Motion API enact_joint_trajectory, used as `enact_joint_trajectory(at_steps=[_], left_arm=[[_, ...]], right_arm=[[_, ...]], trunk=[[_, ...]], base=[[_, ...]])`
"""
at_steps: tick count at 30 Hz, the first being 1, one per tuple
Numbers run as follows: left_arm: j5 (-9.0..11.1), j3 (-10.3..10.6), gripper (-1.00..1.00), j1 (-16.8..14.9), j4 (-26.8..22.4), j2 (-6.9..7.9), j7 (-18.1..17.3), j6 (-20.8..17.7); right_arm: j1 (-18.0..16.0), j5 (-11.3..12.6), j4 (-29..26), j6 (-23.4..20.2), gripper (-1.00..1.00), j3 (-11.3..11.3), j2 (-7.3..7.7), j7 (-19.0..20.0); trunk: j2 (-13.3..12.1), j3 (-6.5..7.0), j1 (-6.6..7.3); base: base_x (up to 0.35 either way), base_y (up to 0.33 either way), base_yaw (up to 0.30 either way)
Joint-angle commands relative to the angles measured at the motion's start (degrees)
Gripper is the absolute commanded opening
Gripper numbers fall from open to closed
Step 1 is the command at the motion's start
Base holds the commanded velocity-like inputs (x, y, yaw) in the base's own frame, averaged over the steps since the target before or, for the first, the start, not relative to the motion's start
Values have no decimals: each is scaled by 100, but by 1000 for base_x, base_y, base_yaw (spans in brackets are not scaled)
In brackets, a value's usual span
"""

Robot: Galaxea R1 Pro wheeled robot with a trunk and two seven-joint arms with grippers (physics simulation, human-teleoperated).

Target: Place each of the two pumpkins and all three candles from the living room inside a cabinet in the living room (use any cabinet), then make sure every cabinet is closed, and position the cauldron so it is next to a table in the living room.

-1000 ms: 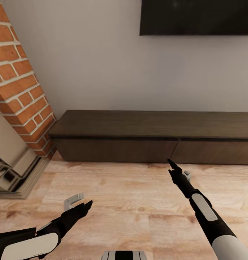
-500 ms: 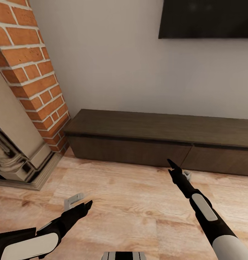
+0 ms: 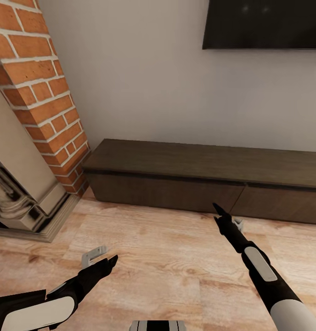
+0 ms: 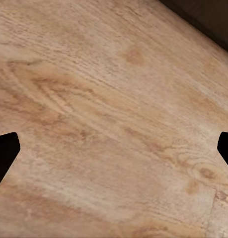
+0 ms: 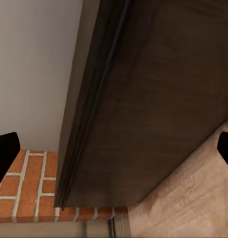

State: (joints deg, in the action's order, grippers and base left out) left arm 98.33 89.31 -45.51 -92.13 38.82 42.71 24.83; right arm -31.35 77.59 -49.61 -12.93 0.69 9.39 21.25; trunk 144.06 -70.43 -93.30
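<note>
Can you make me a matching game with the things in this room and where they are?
Things:
1. cabinet
2. brick fireplace
3. television
4. left tool

Places:
A. hanging on the wall
B. over the wooden floor, holding nothing
C. low against the wall, drawers closed
D. left of the cabinet

Pairs: 1-C, 2-D, 3-A, 4-B

Brick fireplace (image 3: 29, 115), wall-mounted television (image 3: 263, 23), wood floor (image 3: 167, 262).
</note>
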Motion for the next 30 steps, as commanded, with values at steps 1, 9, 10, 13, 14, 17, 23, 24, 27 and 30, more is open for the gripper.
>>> enact_joint_trajectory(at_steps=[1,9,10,13,14,17,23,24,27,30], left_arm=[[21,16,100,-11,-7,2,9,28],[20,16,100,-11,-7,2,3,27],[20,16,100,-11,-7,2,2,26],[-16,18,100,-11,-36,5,-6,34],[-106,29,100,-11,-47,7,-9,56],[-603,170,100,-11,-62,13,9,229],[-1340,477,100,-11,-68,31,42,729],[-1365,515,100,-11,-68,32,42,751],[-1439,627,100,-11,-68,38,44,816],[-1457,654,100,-11,-68,38,39,832]], right_arm=[[-3,64,2,2,100,8,0,-42],[-3,82,-13,1104,100,22,-243,-744],[-3,82,-19,1172,100,26,-253,-760],[-3,78,-42,1360,100,37,-307,-792],[-3,76,-69,1393,100,35,-344,-794],[-3,70,-246,1432,100,19,-431,-800],[-3,113,-390,1413,100,15,-503,-811],[-3,117,-395,1412,100,16,-513,-809],[-3,126,-428,1405,100,1,-559,-787],[-3,126,-439,1397,100,-2,-557,-740]], trunk=[[2,-5,1],[2,-5,1],[2,-5,1],[2,-5,1],[2,-5,1],[2,-5,1],[2,-5,1],[2,-5,1],[2,-5,1],[2,-5,1]], base=[[0,0,0],[0,0,0],[0,0,0],[0,0,0],[0,0,0],[0,0,0],[0,0,0],[0,0,0],[0,0,0],[0,0,0]])
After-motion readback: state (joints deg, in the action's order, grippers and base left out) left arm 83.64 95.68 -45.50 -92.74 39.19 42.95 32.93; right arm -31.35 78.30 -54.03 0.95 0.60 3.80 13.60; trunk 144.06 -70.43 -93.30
